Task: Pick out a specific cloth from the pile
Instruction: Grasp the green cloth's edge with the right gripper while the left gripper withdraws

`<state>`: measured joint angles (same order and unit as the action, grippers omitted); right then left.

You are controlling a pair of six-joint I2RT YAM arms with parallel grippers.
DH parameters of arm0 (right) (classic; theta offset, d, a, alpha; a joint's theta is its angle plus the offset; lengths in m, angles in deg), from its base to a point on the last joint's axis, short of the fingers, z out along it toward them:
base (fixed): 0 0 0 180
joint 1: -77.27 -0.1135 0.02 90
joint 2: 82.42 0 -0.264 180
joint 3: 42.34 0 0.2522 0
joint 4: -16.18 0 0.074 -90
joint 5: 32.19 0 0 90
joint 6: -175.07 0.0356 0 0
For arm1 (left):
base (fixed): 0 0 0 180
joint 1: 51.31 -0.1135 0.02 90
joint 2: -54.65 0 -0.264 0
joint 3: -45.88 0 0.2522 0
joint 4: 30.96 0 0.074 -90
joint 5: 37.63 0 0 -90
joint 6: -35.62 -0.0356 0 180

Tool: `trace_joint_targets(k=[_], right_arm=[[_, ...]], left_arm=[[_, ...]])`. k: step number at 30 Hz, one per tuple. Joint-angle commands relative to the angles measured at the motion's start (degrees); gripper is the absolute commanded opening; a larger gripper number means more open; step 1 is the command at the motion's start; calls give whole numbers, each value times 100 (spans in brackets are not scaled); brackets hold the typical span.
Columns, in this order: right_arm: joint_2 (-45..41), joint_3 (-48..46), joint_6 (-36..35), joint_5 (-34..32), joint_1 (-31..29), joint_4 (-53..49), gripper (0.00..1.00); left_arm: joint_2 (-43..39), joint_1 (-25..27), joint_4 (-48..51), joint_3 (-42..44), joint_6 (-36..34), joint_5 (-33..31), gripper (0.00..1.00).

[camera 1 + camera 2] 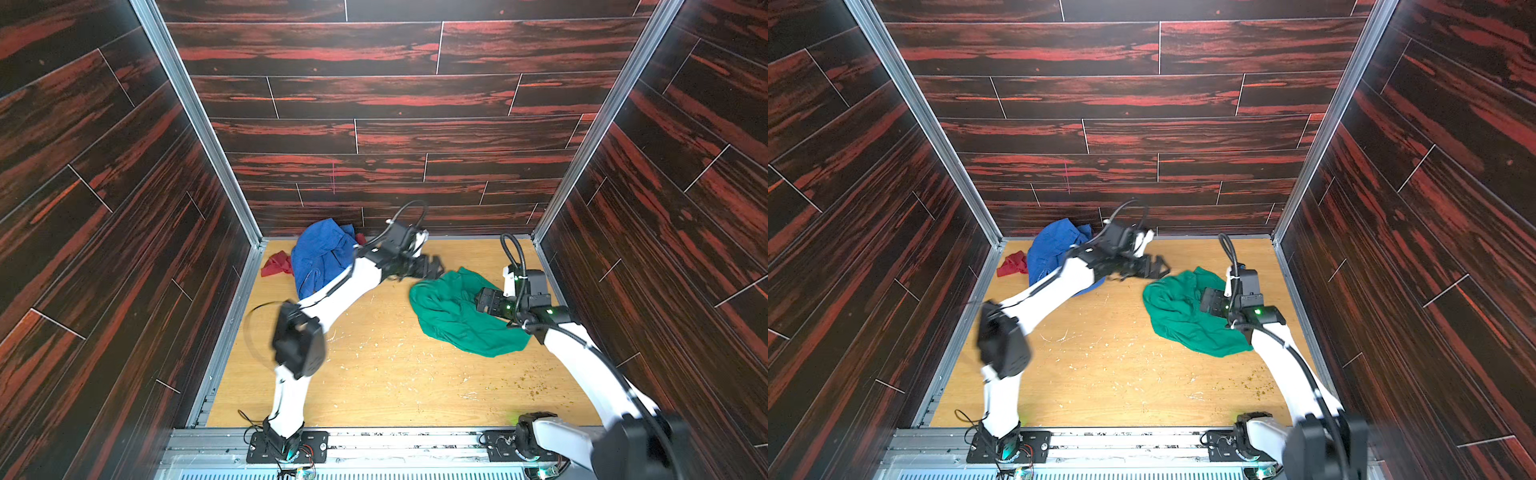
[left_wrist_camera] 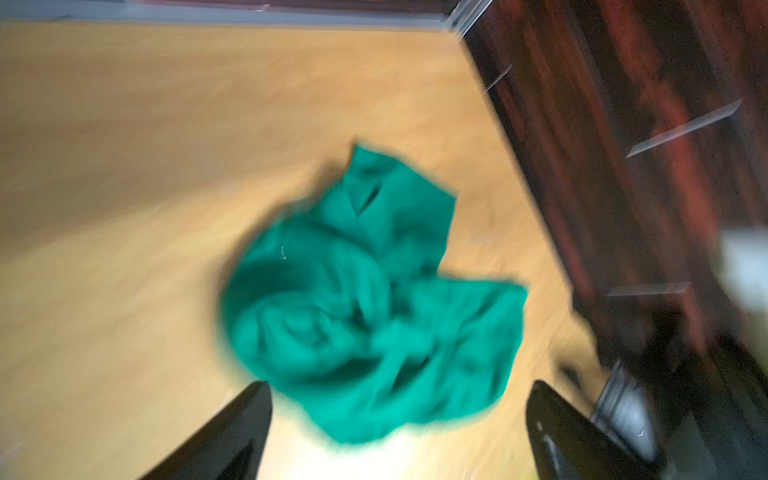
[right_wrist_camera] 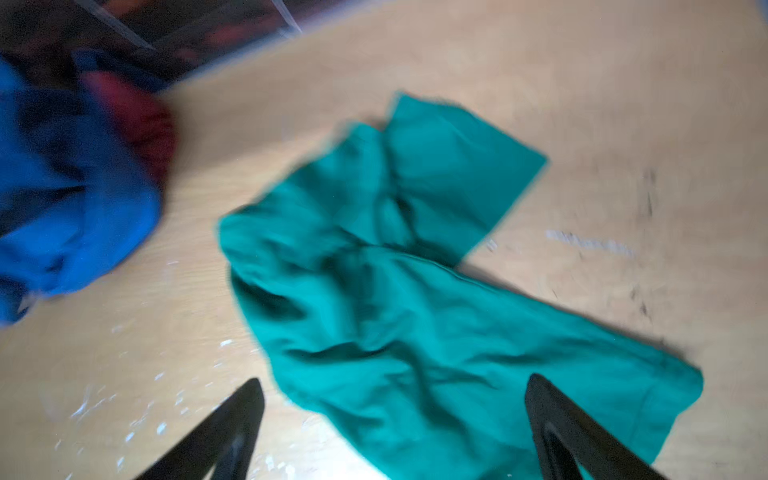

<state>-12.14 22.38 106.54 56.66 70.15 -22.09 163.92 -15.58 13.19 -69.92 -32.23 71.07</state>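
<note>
Looking down on the emerald-green cloth point(image 1: 461, 316), crumpled on the right half of the wooden table point(image 1: 374, 382) and well apart from the pile point(image 1: 320, 257) in the far left corner. Already separated, by the look of it, so reading this as the let-go-and-clear step.

Finding the left gripper point(image 1: 432, 268) just beside the cloth's far edge, jaws spread wide with nothing between them. Finding the right gripper point(image 1: 481, 301) over the wall side of the cloth, jaws just as wide, gripping nothing.

To do this well:
- Lift straight up before swinging away.
- Keep fingertips clear of the folds, so as not to snag the fabric and drag it back toward the royal-blue cloth point(image 1: 1054, 249) or the red cloth point(image 1: 1013, 264).
- Leave bare table between green and heap.

Hard to read:
- Heavy motion blur in both wrist views.
- Cannot tell how high either gripper sits above the table.
- Losing the cloth's right edge behind the right arm in both top views, and part of the blue behind the left arm.
- Seeing only slivers of red beside the blue, so cannot tell one piece from several.
</note>
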Motion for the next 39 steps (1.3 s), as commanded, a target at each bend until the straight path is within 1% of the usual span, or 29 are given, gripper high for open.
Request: trace_joint_targets(k=[1,3,5,7,9,11,15,20,22,25,28,31,36,38,39], right_arm=[[541,-53,281,783,340,244,93],[1059,122,214,973,400,360,91],[1522,316,235,953,460,512,89],[1957,597,336,885,622,647,87],[2422,1005,418,711,829,693,84],[2919,1506,332,537,976,538,80],[3860,2491,-113,-141,1005,-67,79],[4755,3187,-395,-233,996,-403,78],[4927,3313,-439,-264,993,-439,78],[5126,3505,-522,-168,987,-569,76],[5291,3703,-639,-62,926,-770,71],[5375,3822,-777,-150,817,-947,67],[5690,4227,-1059,-564,588,-1407,53],[5790,4307,-1077,-577,558,-1484,51],[5823,4325,-1075,-527,554,-1500,48]], left_arm=[[-1426,-16,610,955,-838,-161,99],[-1949,-11,755,1789,-1004,-69,99],[-2320,8,972,2439,-1067,-130,99],[-2620,29,1216,2857,-1118,-310,99],[-2947,42,1101,3228,-987,-496,99],[-3180,37,883,3417,-831,-548,99],[-3393,40,546,3562,-643,-530,99],[-3360,38,380,3603,-562,-588,99],[-3384,48,308,3618,-500,-574,99],[-3458,44,-77,3671,-401,-551,99],[-3499,48,-272,3734,-344,-616,99],[-3492,44,-305,3765,-326,-739,99],[-3557,42,-359,3846,-299,-855,99],[-3609,49,-351,3865,-301,-900,99],[-3649,48,-359,3884,-312,-919,99]])
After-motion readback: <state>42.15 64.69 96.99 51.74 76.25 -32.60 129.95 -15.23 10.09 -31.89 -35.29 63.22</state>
